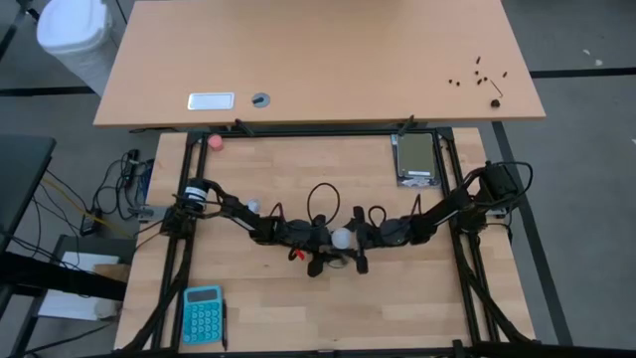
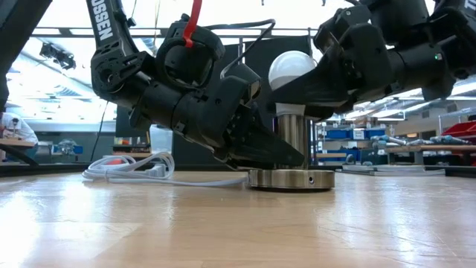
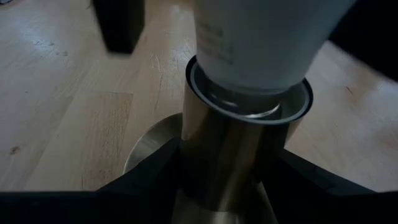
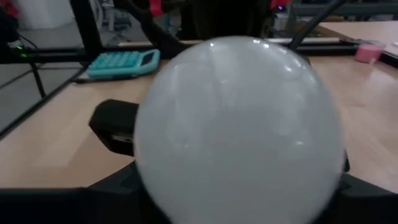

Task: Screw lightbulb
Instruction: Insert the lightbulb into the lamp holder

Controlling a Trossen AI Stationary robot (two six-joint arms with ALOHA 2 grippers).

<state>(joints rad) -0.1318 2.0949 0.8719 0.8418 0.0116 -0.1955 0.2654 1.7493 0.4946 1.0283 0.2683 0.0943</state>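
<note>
Wooden planks of the counter (image 1: 397,298) carry our whole job, with a workshop of shelves behind. We have the lightbulb (image 2: 292,70) standing upright in the brass socket (image 2: 291,134) near the counter's middle, and everything else we place from that socket.

Our left pincer (image 2: 279,152) is clamped on the socket's barrel just above its round foot, one finger on each side, bracing it. Our right pincer (image 2: 321,78) is closed around the globe of the bulb directly above the socket, its dark fingers showing at both flanks in the right wrist view.

We judge the twisting step to be in hand: the bulb's neck sits inside the socket's collar (image 3: 249,99), though how deep the thread has gone is hidden. Next we would expect a wrist roll about the bulb's upright axis, gentle on the glass, while the left grip resists the turn.

As a holder, the socket contains only the bulb's base. A white cord (image 2: 141,170) lies coiled beside the socket; a blue calculator (image 1: 203,314) rests well away from it.
</note>
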